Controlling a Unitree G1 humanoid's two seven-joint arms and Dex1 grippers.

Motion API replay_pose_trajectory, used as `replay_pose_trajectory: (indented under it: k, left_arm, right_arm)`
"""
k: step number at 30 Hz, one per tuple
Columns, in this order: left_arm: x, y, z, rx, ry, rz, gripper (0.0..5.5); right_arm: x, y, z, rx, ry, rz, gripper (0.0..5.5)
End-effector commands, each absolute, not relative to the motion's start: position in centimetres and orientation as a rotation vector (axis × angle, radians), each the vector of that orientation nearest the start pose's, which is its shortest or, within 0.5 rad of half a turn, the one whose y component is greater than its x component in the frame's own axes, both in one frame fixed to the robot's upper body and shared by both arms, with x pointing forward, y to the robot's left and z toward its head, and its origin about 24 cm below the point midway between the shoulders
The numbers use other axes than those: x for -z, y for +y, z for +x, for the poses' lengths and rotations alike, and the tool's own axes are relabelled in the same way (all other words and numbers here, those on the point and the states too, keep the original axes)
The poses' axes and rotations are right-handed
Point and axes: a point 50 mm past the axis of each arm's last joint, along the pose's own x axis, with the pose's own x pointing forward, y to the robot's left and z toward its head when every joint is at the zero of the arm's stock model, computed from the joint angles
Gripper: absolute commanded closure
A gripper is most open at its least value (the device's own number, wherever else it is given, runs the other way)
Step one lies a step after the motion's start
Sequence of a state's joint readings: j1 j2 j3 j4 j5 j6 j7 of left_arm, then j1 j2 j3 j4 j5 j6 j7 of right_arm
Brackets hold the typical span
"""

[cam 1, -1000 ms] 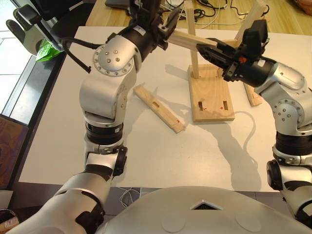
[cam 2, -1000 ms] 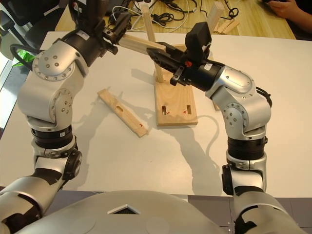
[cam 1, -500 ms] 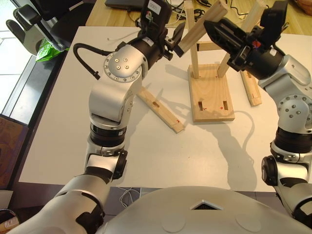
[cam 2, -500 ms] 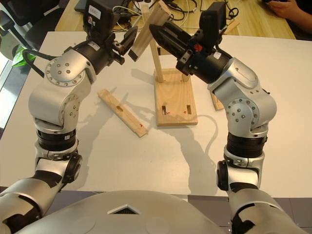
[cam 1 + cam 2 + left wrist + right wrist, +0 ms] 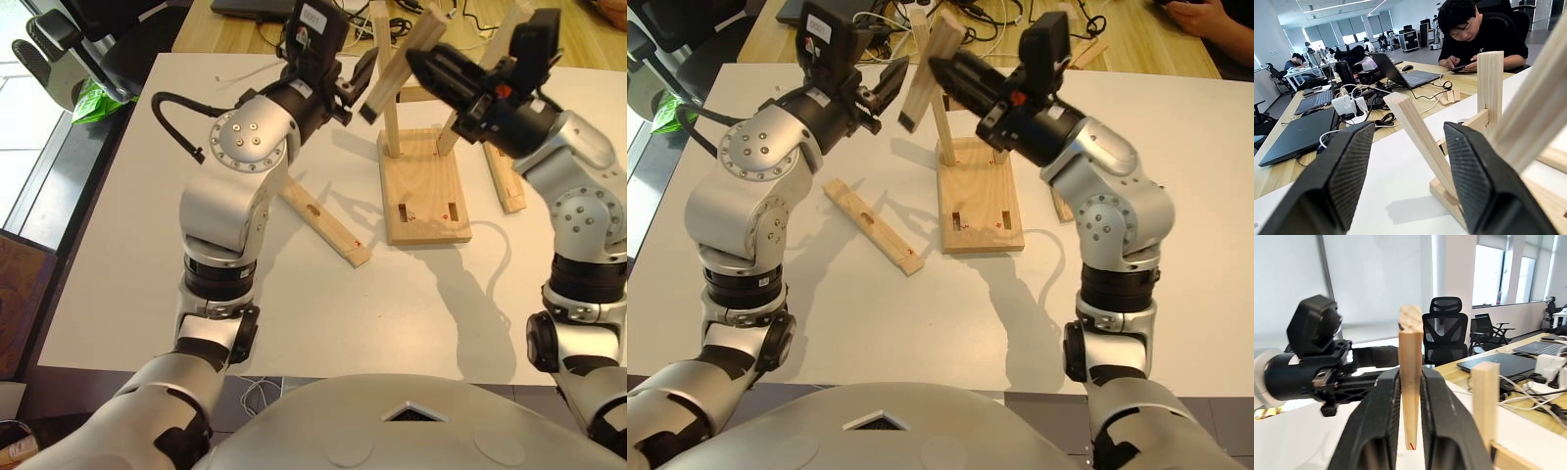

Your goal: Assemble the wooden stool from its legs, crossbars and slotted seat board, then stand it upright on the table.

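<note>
The flat rectangular slotted seat board of pale wood [image 5: 427, 213] lies on the white table [image 5: 127, 255]. Its two near slots are unfilled, each with a small red mark beside it. Two square pale wooden legs stand in its far end, the left standing leg [image 5: 392, 122] and the right standing leg [image 5: 450, 132]. A short wooden crossbar [image 5: 419, 94] joins them.

Above these and a little to their left, a third pale wooden leg [image 5: 390, 80] hangs tilted in the air. It is clenched between the black fingers of the right pincer [image 5: 1410, 382], with its upper end rising past the fingers and its lower end slanting down toward the left arm. The right wrist view shows a small red mark on the leg between the fingers.

The left pincer [image 5: 1406, 147] is released, its two black pads [image 5: 1342, 171] spread wide with nothing between them. It sits just beside the lower end of the held leg; whether they touch I cannot tell.

A long flat wooden bar with slots [image 5: 323, 220] lies diagonally on the table, to the left of the seat board. Its near end is close to the board's left edge but apart from it. Another wooden piece [image 5: 509, 186] lies along the board's right side, partly hidden by the right arm. Beyond the table is a wooden desk [image 5: 1136, 49] with cables on it.
</note>
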State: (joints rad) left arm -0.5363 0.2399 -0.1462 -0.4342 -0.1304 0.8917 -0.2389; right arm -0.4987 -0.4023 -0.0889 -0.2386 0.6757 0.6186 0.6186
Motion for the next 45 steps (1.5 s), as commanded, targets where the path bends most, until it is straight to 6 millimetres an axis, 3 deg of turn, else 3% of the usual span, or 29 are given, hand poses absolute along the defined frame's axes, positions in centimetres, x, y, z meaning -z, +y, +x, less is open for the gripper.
replay_pose_trajectory:
  k: [1, 11, 18, 35, 43, 45]
  left_arm:
    - [-18.4, 10.9, 28.9, 0.48, 0.022, 0.276, 2.86]
    - [-17.7, 8.6, 27.9, 0.583, 0.006, 0.391, 2.86]
    - [-18.7, 8.9, 28.7, 0.501, -0.039, 0.386, 2.86]
    - [-18.7, 7.4, 27.6, 0.611, -0.044, 0.39, 2.86]
    - [-18.7, 7.6, 27.7, 0.598, -0.04, 0.403, 2.86]
    - [-18.8, 7.7, 27.8, 0.588, -0.043, 0.399, 2.61]
  right_arm:
    - [-21.7, -15.3, 29.6, -0.885, -0.207, 0.056, 5.1]
    - [-23.6, -12.3, 29.7, -0.891, -0.307, 0.095, 5.1]
    - [-22.1, -10.6, 28.0, -0.997, -0.237, 0.123, 5.1]
    - [-20.4, -10.0, 27.8, -0.987, -0.184, 0.108, 5.1]
    - [-20.3, -10.1, 28.0, -0.977, -0.188, 0.059, 5.1]
    - [-20.3, -10.2, 28.0, -0.976, -0.188, 0.055, 5.1]
